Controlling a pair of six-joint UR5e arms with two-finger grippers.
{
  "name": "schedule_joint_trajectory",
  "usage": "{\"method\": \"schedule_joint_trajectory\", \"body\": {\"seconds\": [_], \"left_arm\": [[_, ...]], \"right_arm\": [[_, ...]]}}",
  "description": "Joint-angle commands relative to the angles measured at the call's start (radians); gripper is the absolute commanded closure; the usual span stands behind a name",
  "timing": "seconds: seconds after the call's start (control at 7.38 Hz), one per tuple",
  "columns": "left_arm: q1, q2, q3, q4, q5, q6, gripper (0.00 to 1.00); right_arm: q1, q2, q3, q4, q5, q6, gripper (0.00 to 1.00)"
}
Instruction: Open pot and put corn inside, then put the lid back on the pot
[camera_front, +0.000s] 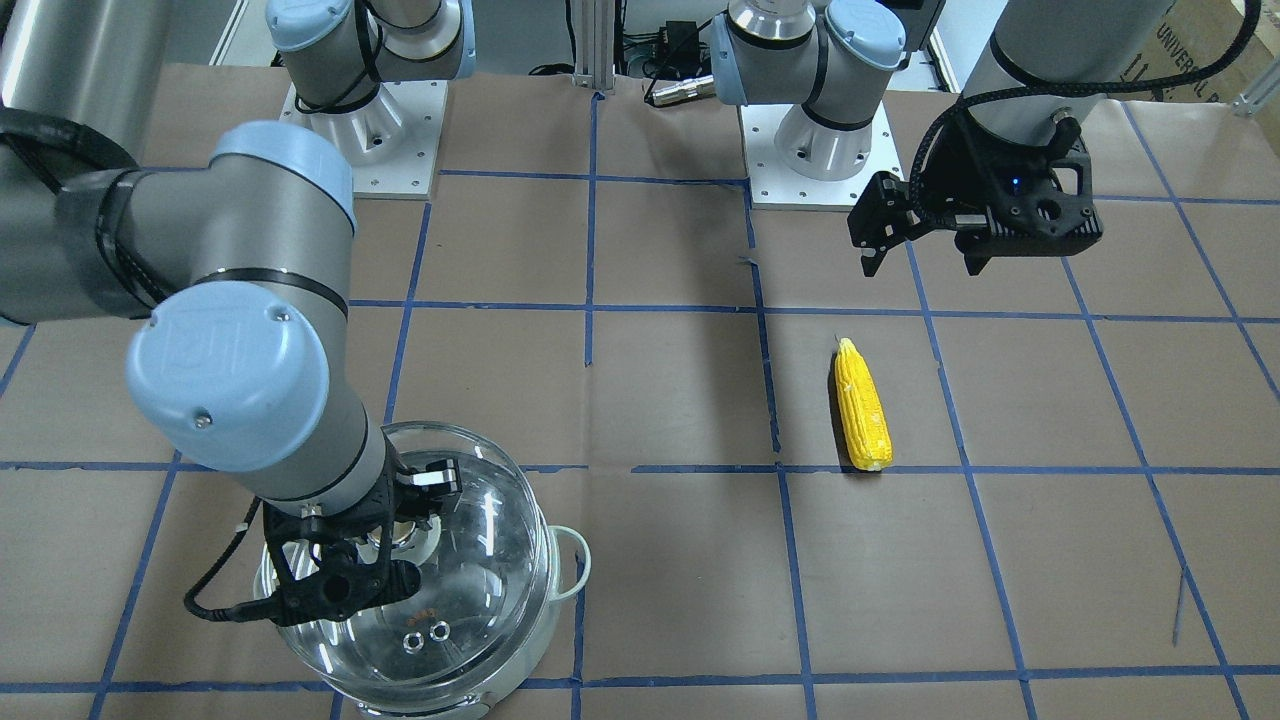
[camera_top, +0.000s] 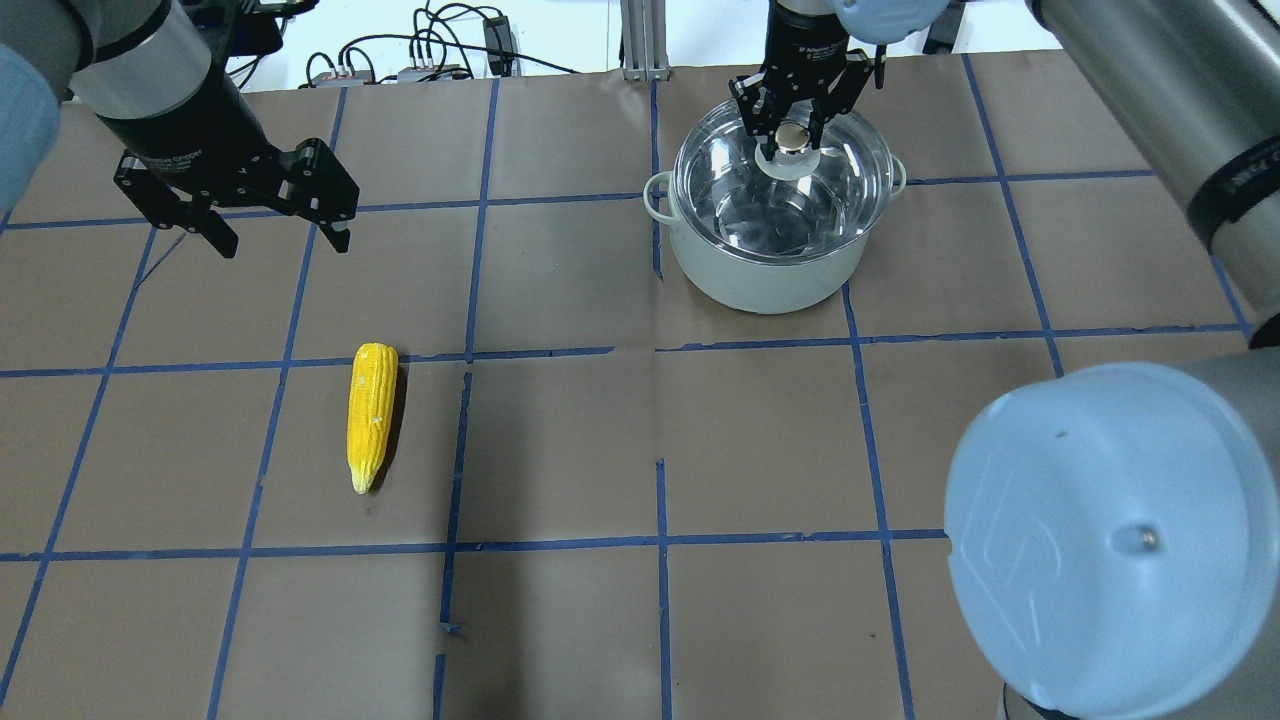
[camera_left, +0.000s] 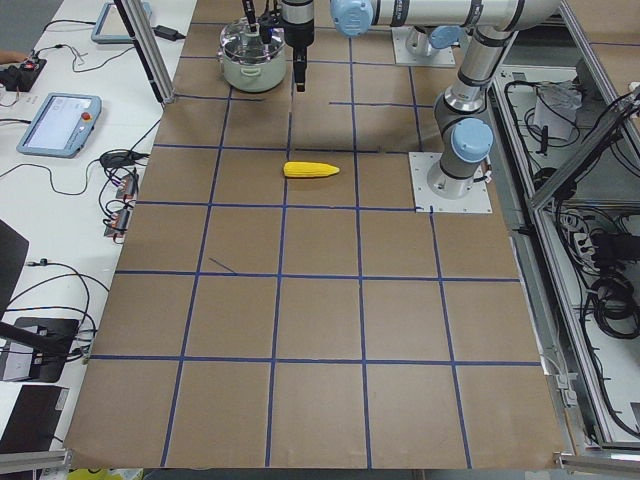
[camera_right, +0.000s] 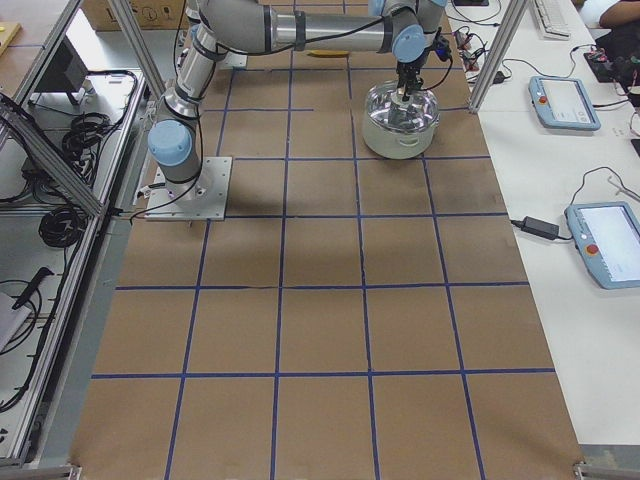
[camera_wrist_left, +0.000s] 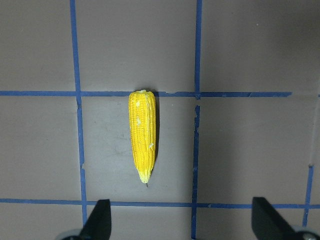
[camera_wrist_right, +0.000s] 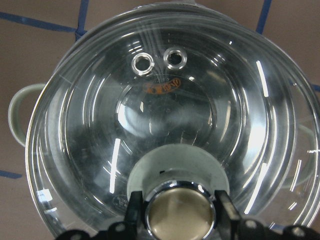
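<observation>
1. The right arm (camera_front: 230, 370) is hiding part of the lid (camera_front: 490, 560) above the pot (camera_front: 540, 635).
2. The front view's lower edge is cutting off the pot's base.
3. Above the pot, finger bases of the right gripper (camera_wrist_right: 178, 200) are running offscreen.

A robotics lab: grid-taped table (camera_right: 320, 300), teach pendants (camera_right: 565, 102), aluminium framing (camera_right: 497, 55).

The mint-green steel pot (camera_top: 760, 280) stands upright, far out on the robot's right. Its clear domed lid (camera_top: 735, 195) is held just above the rim. The yellow corn (camera_top: 371, 413) lies flat, well apart on the left, with its tip toward the robot.
</observation>
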Motion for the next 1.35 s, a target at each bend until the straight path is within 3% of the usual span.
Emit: {"method": "schedule_joint_trajectory", "body": {"seconds": [0.0,0.27,0.68,0.95,1.22], "left_arm": [[0.000,0.000,0.000,0.000,0.000,0.000,0.00],[-0.001,0.005,-0.008,-0.001,0.000,0.000,0.00],[0.026,-0.024,-0.088,0.043,0.002,0.073,0.00],[0.078,-0.064,-0.255,0.219,-0.026,0.128,0.00],[0.126,-0.133,-0.394,0.494,-0.064,0.210,0.00]], "right_arm": [[-0.037,-0.122,0.012,0.107,-0.003,-0.034,0.71],[-0.097,-0.218,0.076,0.197,-0.003,-0.094,0.73],[-0.091,-0.302,0.147,0.196,-0.003,-0.088,0.72],[-0.088,-0.319,0.175,0.198,-0.002,-0.085,0.72],[-0.087,-0.326,0.187,0.198,0.000,-0.086,0.72]]}}
